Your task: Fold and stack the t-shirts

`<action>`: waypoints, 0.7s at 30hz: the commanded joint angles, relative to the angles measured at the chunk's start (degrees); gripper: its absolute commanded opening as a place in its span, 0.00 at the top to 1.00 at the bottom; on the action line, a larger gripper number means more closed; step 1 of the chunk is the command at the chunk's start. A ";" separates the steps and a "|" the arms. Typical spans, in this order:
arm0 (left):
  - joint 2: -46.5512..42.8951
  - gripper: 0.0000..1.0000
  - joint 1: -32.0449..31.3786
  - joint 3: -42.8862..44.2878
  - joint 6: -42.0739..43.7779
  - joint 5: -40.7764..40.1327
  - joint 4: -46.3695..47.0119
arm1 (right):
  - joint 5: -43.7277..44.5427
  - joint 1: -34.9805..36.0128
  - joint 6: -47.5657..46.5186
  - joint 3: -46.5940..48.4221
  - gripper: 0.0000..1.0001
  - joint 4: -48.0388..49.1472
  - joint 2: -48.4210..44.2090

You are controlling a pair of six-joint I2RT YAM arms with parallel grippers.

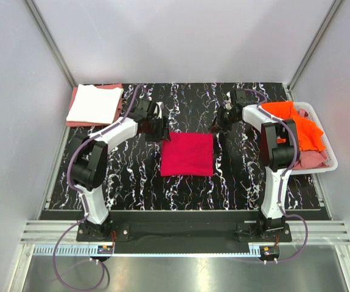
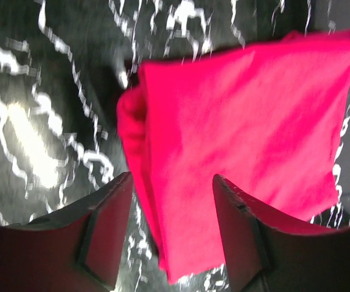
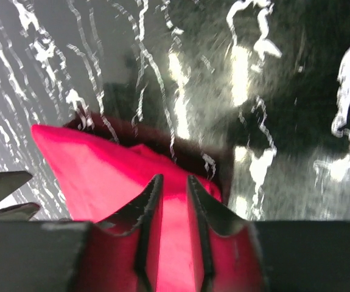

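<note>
We see the red t-shirt (image 1: pixel 187 154) folded into a neat square and lying flat in the middle of the black worktop (image 1: pixel 132 182).

The left gripper (image 1: pixel 161 125) is at the far left corner of this shirt. In the left wrist view its two fingers (image 2: pixel 105 225) are spread wide, with the folded edge of the shirt under the gap. They are not pinching it.

The right gripper (image 1: pixel 220 125) is at the far right corner of the shirt. In the right wrist view its fingers (image 3: pixel 217 213) are close together, with only a thin gap. Red shows in that gap, but we cannot tell if they pinch the cloth.

At the right edge of the worktop stands a white basket (image 1: pixel 328 159). An orange t-shirt (image 1: pixel 296 121) lies heaped in it, with a pink t-shirt (image 1: pixel 311 159) under it.

In the far left corner, a folded white t-shirt (image 1: pixel 94 103) lies on top of a folded salmon t-shirt (image 1: pixel 111 87).
</note>
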 commanded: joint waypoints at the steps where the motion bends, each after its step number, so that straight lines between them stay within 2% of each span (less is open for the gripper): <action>1: -3.70 0.38 0.24 -3.93 1.91 0.57 1.08 | 0.64 -0.29 -0.01 0.47 0.70 -1.61 -7.92; 7: -0.20 0.37 0.32 -5.00 2.71 0.92 5.11 | -1.55 -0.20 -0.10 -7.07 0.62 -1.78 -22.31; 17: 5.43 0.38 0.32 -5.53 1.39 4.43 10.22 | -1.56 -0.20 0.25 -20.09 0.61 -1.26 -39.48; 20: 6.93 0.40 0.41 -5.00 1.04 5.49 10.66 | -1.29 -0.11 0.25 -21.59 0.61 -1.25 -42.20; 21: 7.19 0.43 0.41 -4.83 1.04 5.84 10.66 | -1.38 -0.11 0.43 -21.77 0.61 -1.17 -42.73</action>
